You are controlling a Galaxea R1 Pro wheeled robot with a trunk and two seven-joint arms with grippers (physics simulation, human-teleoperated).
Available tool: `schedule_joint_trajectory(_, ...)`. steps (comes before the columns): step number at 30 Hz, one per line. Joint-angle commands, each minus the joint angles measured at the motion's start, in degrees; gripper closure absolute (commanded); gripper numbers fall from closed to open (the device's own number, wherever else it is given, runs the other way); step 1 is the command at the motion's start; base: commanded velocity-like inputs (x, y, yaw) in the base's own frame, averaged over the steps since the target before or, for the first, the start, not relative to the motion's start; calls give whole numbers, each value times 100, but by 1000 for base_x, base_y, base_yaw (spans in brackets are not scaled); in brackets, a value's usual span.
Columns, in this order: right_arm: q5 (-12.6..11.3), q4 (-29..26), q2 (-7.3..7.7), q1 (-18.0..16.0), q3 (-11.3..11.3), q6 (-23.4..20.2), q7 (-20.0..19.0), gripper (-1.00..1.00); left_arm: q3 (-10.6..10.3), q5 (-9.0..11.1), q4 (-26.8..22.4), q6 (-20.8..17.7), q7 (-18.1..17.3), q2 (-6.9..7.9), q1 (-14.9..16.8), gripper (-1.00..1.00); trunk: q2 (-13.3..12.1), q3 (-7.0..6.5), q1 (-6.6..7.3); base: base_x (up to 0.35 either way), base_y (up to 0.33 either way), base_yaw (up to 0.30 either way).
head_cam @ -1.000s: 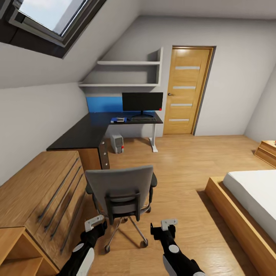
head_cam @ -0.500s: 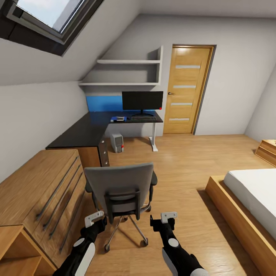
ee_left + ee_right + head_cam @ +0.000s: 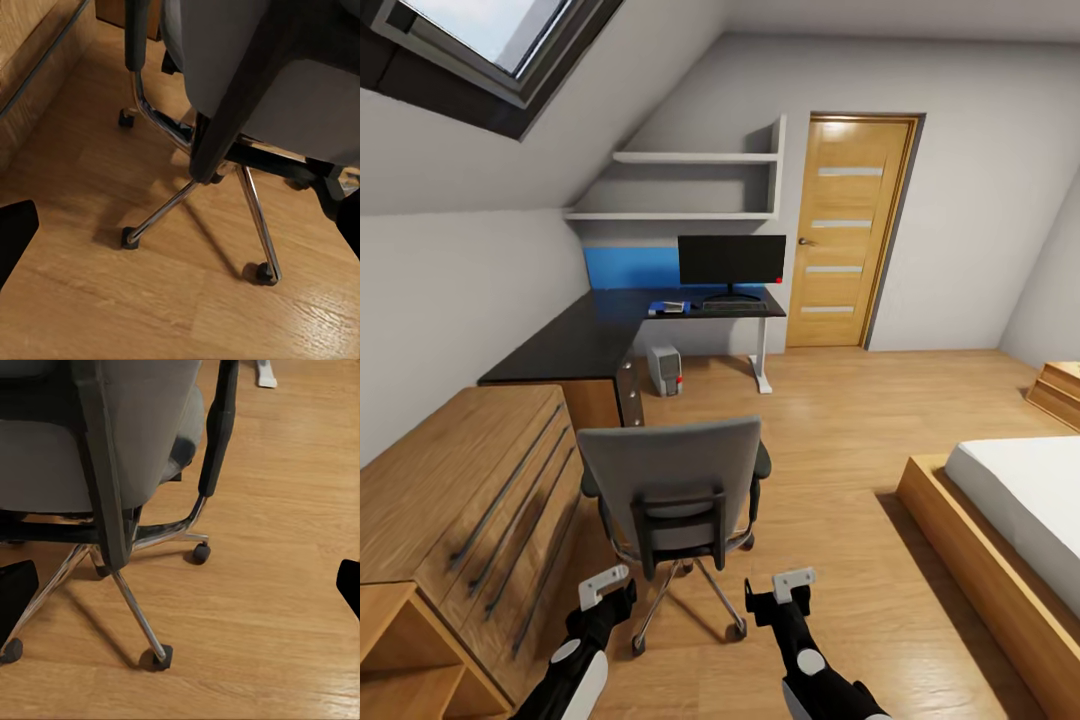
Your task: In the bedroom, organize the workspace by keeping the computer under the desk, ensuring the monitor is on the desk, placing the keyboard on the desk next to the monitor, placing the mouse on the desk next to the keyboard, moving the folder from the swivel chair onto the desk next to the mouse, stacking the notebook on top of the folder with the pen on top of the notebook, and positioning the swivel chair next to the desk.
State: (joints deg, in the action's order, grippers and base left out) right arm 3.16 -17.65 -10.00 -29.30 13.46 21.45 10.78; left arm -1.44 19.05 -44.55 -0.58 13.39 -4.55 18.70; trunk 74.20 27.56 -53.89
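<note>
Head view: I hold both pincers, left pincer [image 3: 605, 587] and right pincer [image 3: 785, 590], spread empty just behind the swivel chair [image 3: 670, 490].

Swivel chair [image 3: 672, 482]: matt grey cloth back, black plastic armrests, polished chrome legs on black castors. Desk [image 3: 595, 335]: glossy black top; drawer chest [image 3: 470, 510] in light wood with visible grain. Floor [image 3: 830, 440]: smooth wood planks with slight sheen; door [image 3: 847, 232] in warm wood veneer.

We see a grey chair [image 3: 670, 470] on chrome legs with black castors, a glossy black desk [image 3: 580, 345], a blue folder [image 3: 667, 307], a black monitor [image 3: 732, 260] and honey-brown floorboards [image 3: 830, 430].
</note>
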Motion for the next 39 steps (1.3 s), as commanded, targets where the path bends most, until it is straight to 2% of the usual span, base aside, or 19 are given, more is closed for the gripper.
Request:
schedule_joint_trajectory(1,36,12,0,-5,30,35,54,-100,-15,44,-2,2,33,3,2,-100,45,24,-23,0,0,0)
schedule_joint_trajectory(13,28,39,0,-5,90,94,54,-100,-14,46,21,24,48,-2,2,-100,526,240,-286,0,0,0)
schedule_joint_trajectory(16,20,-5,0,-20,102,-43,62,-100,-17,46,28,19,49,-5,2,-100,647,294,-352,0,0,0)
schedule_joint_trajectory(19,0,-173,0,-177,109,-377,75,-100,-21,51,37,17,50,-8,2,-100,767,347,-418,0,0,0)
schedule_joint_trajectory(21,-58,-295,0,-367,111,-644,86,-100,-22,53,42,15,50,-9,2,-100,847,383,-462,0,0,0)
schedule_joint_trajectory(27,-316,-437,0,-560,110,-888,90,-100,-23,48,81,20,44,-12,2,-100,1088,491,-594,0,0,0)
schedule_joint_trajectory(30,-378,-431,0,-591,102,-866,60,-100,-23,47,104,21,42,-16,2,-100,1208,545,-659,0,0,0)
schedule_joint_trajectory(35,-421,-162,0,-608,104,-364,-71,-100,-23,46,119,22,41,-26,2,-100,1409,635,-769,0,0,0)
schedule_joint_trajectory(39,-427,19,0,-611,116,-185,-115,-100,-25,46,147,22,43,-27,2,-100,1569,707,-857,0,0,0)
